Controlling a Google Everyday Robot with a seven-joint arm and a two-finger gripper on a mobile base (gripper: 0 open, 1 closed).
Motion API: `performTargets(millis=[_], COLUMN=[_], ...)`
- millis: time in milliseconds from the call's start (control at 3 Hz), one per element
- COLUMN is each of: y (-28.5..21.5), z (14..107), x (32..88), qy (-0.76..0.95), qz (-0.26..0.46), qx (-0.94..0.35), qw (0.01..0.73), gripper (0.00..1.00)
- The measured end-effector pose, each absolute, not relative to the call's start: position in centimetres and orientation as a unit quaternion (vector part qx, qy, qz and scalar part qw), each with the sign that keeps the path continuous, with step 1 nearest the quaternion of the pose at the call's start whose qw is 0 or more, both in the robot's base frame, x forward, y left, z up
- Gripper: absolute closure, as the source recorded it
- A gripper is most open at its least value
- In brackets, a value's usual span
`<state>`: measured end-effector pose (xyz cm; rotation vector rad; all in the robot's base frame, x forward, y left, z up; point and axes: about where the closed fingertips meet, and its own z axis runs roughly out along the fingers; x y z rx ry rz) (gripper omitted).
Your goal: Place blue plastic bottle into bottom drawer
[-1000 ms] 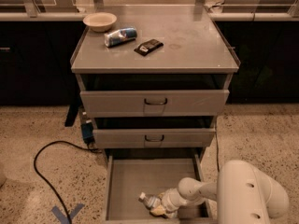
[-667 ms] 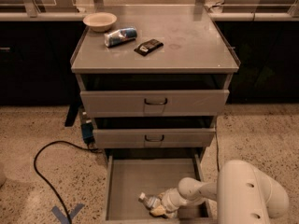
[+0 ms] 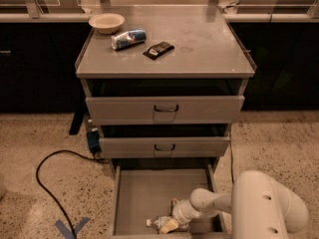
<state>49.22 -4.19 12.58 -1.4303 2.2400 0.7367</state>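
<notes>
The bottom drawer (image 3: pixel 149 193) is pulled out, its flat grey floor showing. The blue plastic bottle (image 3: pixel 162 223) lies on its side at the drawer's front, white cap pointing left. My gripper (image 3: pixel 174 222) reaches into the drawer from the right, low over the floor and right at the bottle's body, with a yellowish fingertip (image 3: pixel 168 226) against it. The white arm (image 3: pixel 264 208) fills the lower right corner.
On the cabinet top are a white bowl (image 3: pixel 106 22), a blue and silver can (image 3: pixel 128 38) on its side and a dark packet (image 3: pixel 158 50). The two upper drawers (image 3: pixel 165 109) stand slightly open. A black cable (image 3: pixel 47 183) and blue tape (image 3: pixel 71 228) lie on the floor at left.
</notes>
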Motion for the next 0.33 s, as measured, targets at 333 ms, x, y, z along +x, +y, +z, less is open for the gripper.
performTargets(millis=[333], y=[-4.19], z=[12.58], x=[49.22], qy=[0.797], qz=[0.262], qx=[-0.509], qw=[0.191], gripper=[0.0])
